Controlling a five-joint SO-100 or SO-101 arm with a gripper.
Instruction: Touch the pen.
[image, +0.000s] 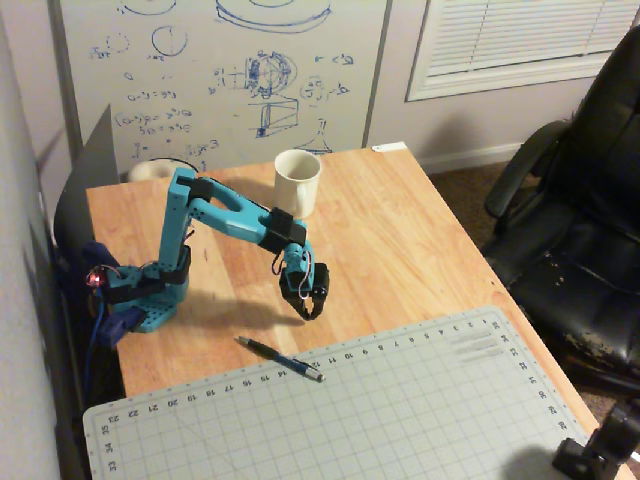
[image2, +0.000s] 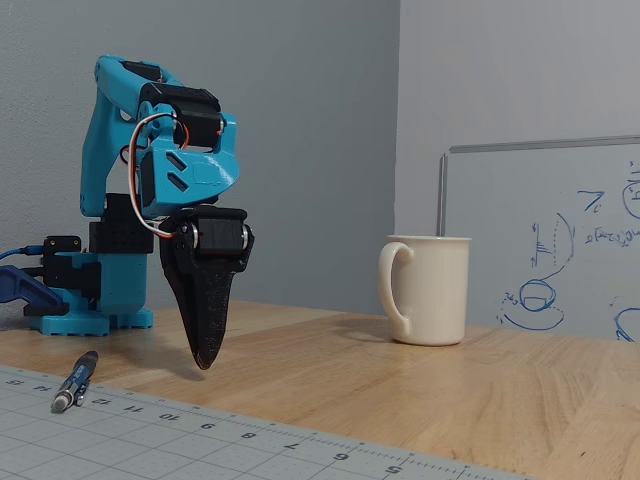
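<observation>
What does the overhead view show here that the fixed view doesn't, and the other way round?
Only the overhead view shows the black office chair, the window blinds, most of the cutting mat and the pen's full length, lying half on the mat's edge.

Only the fixed view shows clearly how low the gripper hangs above the table, and the mug's handle.

Both show the blue arm, the white mug, the whiteboard, and the gripper apart from the pen.

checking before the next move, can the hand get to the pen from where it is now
Probably yes. The hand hangs tip-down just above the bare table, and the pen lies close by at the mat edge. Nothing stands between them; the mug is off behind.
</observation>
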